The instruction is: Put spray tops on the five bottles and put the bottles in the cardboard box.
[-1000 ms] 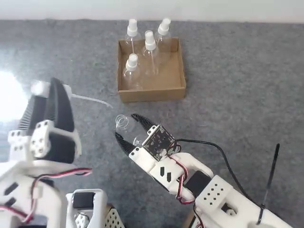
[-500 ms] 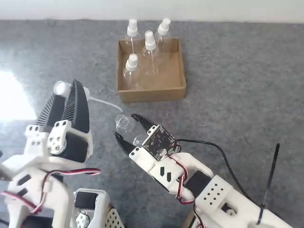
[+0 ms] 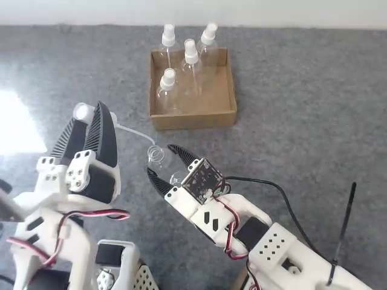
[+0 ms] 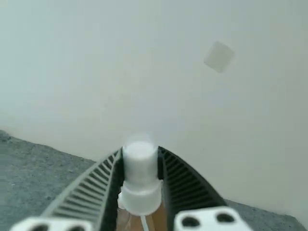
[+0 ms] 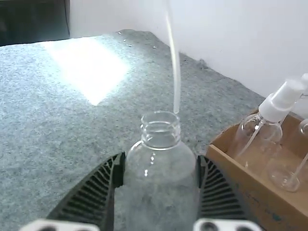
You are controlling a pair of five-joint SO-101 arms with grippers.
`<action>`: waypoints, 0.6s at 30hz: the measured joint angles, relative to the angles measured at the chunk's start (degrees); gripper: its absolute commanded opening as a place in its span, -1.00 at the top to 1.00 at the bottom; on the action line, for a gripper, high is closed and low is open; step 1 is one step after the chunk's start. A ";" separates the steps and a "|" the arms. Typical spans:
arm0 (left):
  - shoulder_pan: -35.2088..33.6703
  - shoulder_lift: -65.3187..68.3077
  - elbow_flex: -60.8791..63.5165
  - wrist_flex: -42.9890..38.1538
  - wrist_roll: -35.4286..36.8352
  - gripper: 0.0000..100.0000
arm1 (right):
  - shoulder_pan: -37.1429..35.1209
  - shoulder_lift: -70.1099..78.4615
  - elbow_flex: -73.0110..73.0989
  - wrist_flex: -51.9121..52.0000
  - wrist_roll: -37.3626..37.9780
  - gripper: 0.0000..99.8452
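A grey table (image 3: 314, 90) covers most of the high view, with a pale wall along the top edge. The right arm (image 3: 242, 223) comes up from the lower right corner toward the centre. The left arm (image 3: 66, 199) stands at the lower left.

The cardboard box (image 3: 192, 116) sits at the upper centre of the high view, open side up. Four bottles (image 3: 190, 66) stand upright inside it, each with a white spray top on. Two are at the far wall, one is in the middle and one is near the front left corner.

The right gripper (image 3: 160, 161) is at the centre of the frame, just below the box. Its black jaws are closed around the fifth bottle (image 5: 159, 183), which is clear, upright and open at the mouth.

The left gripper (image 3: 89, 115) is left of centre, pointing up the frame. Its jaws are narrow and pinch the last spray top (image 4: 139, 178) by its white head. The thin white tube (image 3: 130, 132) of that top runs down and right toward the held bottle. In the right wrist view it ends right at the rim of the open mouth.
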 measured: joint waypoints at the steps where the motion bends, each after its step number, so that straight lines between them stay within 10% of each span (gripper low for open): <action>1: 0.00 0.00 0.00 0.00 -0.26 0.97 | 0.00 0.00 0.00 0.00 0.00 0.81; 18: 5.19 -0.18 0.00 0.09 -2.55 0.97 | -0.09 0.00 0.00 -1.85 0.00 0.81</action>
